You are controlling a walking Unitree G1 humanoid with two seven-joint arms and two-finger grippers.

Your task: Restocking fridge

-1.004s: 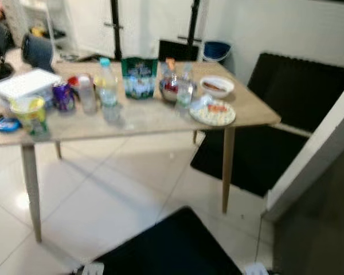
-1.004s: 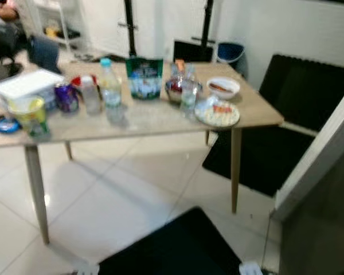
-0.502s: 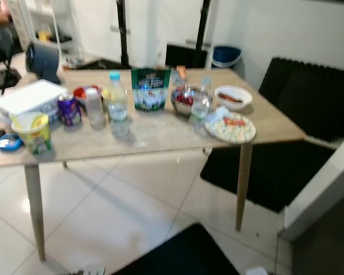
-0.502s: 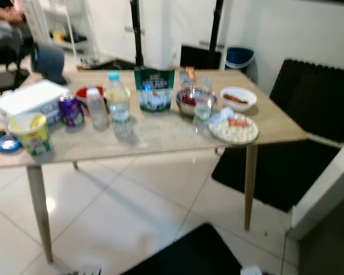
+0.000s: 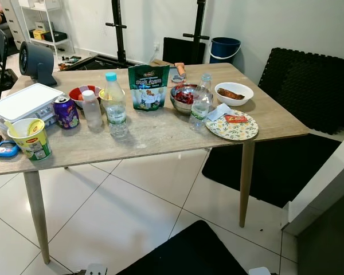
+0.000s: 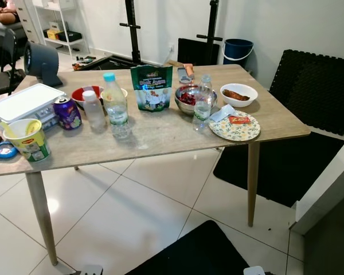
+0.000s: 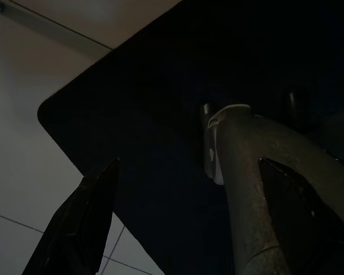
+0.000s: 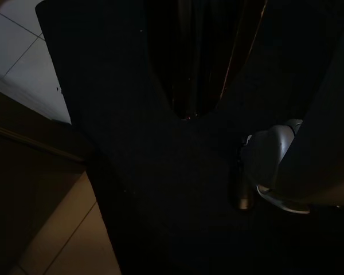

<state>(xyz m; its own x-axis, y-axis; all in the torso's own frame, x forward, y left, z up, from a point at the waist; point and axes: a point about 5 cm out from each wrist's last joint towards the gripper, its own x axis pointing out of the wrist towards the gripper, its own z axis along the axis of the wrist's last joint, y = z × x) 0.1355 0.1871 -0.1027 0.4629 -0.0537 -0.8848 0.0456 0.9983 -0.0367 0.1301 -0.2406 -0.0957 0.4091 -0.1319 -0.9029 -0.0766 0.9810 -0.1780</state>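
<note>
On the counter [image 5: 160, 134] stand a bottle [image 5: 115, 102], green pouch [image 5: 148, 86], steel bowl [image 5: 183, 97], purple can [image 5: 65, 111], yellow cup [image 5: 30, 138], white box [image 5: 24, 102] and plate [image 5: 232, 125]. The left claw [image 7: 183, 223] hangs spread over a black mat [image 7: 160, 114]. The right claw moves along in shade; I cannot tell its state.

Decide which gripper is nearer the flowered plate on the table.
Probably right. The plate sits at the right end of the table; left gripper and right gripper both hang low over the black mat.
</note>
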